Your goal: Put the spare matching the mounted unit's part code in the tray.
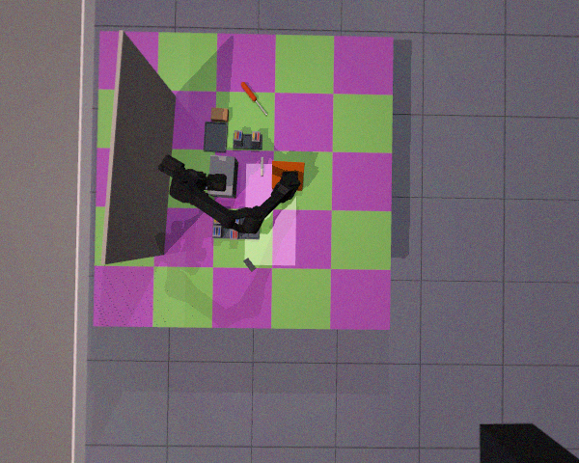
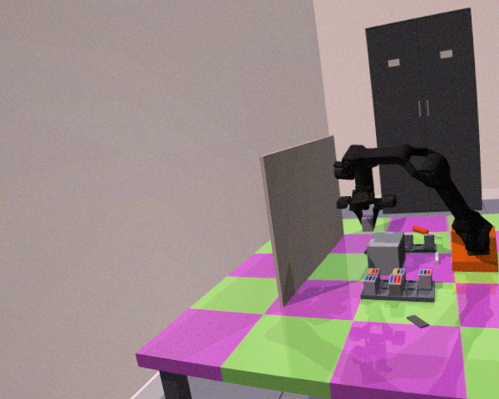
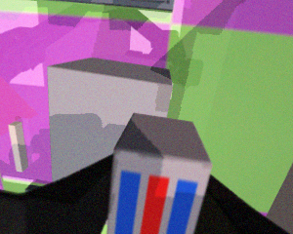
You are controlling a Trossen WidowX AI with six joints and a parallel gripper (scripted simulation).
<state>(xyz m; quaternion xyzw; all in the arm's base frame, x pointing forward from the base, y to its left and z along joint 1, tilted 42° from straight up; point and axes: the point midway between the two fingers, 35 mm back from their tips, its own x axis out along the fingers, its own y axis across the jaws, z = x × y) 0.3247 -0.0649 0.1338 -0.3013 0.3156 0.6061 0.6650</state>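
Observation:
My gripper [image 2: 368, 221] [image 3: 156, 164] is shut on a grey block [image 2: 367, 224] [image 3: 158, 195] with blue, red and blue stripes. It holds the block in the air, beyond the large grey box [image 1: 223, 167] [image 2: 382, 255] [image 3: 83, 95] in the exterior view. That box looks like the mounted unit; no code shows on it. The fingertips are hidden under the arm in the top view. The tray, a dark flat container [image 1: 215, 143], lies behind the box. Several striped spares stand in the front rack [image 2: 397, 297]; more stand in the back rack [image 1: 247, 146].
A tall dark panel [image 1: 140, 149] [image 2: 305, 214] stands beside the hand. A brown block [image 1: 219, 114] touches or nearly touches the tray. A red-handled screwdriver [image 1: 248, 92] [image 2: 420, 229], a white stick [image 1: 261, 167] [image 3: 18, 146] and a small dark bar [image 1: 249, 263] [image 2: 417, 321] lie around.

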